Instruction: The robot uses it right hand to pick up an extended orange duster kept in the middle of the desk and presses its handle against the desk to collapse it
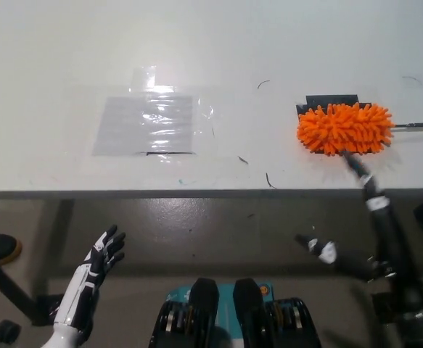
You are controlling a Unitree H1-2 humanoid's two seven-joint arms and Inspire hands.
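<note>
My left hand (99,264) hangs below the desk (51,72) edge, fingers spread, holding nothing. My right hand (363,181) reaches over the desk edge to the near side of the orange duster (345,128); its fingers are blurred and I cannot tell if they grip. The duster lies on the desk, handle (418,125) running away from my left hand. Beyond the duster, touching it, a black patch (331,100). Toward my left hand's side from the duster, well apart, a clear plastic sheet (146,123).
</note>
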